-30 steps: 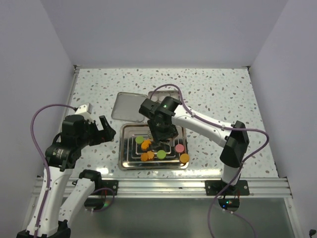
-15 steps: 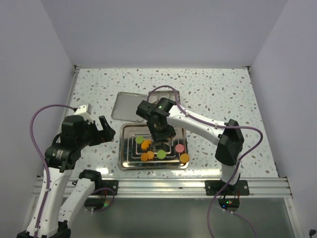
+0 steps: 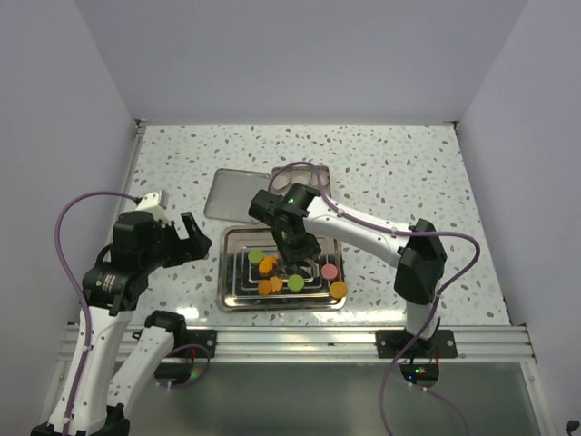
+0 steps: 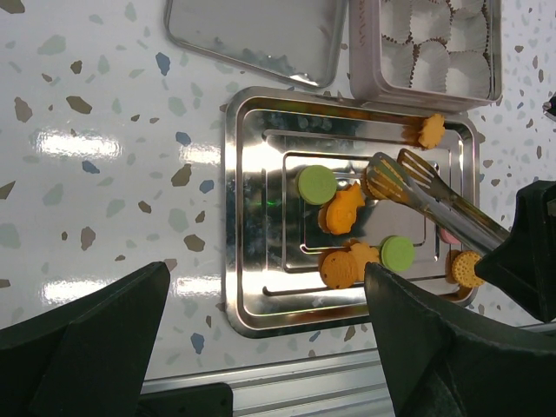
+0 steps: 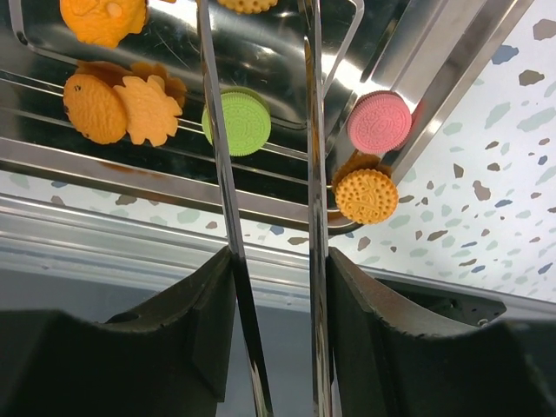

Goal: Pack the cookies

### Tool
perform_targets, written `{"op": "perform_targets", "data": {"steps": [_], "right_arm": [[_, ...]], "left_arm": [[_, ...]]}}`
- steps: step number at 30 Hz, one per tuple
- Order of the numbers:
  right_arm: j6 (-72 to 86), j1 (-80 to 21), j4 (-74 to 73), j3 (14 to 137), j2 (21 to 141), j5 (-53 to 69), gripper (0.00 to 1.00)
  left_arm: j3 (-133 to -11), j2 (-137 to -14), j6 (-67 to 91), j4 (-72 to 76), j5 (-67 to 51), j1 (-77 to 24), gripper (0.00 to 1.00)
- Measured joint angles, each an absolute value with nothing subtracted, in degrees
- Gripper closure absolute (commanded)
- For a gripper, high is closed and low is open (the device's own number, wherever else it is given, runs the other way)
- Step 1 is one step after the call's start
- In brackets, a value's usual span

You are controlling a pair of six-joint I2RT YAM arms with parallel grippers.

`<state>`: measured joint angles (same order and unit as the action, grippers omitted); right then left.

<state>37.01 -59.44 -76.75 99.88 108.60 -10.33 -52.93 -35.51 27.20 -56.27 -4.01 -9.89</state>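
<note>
The right gripper has its jaws pressed on the two arms of the tongs. The grip is light enough that the blades stand apart, and I see an orange cookie between the tips. The tips hang over the middle of the tray, on either side of that cookie. The left gripper has its jaws spread wide and empty, off the tray's left side.

All the cookies lie in the tray. Greens and oranges are around its middle, a pink and an orange are at its near right corner, and a flower is at its far rim. The box of cups sits at the tray's far right edge, and the lid lies beyond its far left.

As I judge the risks, tips lowered off-centre would push the cookie across the slick steel instead of straddling it. A hard squeeze could flip it out of the tray. The overlapping oranges near the tray's front may come up as a pair and drop.
</note>
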Motion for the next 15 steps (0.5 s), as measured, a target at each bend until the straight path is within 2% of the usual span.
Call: {"op": "perform_targets", "data": {"steps": [8,15], "right_arm": [[36.95,-60.12,-77.01,101.08,108.68,-10.72,0.66],[37.04,-60.12,-77.10,110.96,108.88,-12.75,0.68]], "left_arm": [[-52.93,-35.62,27.18,-56.23,-4.01,-10.04,0.00],[-52.93,-36.34,26.87,-56.23,-3.79,-10.28,0.00]]}}
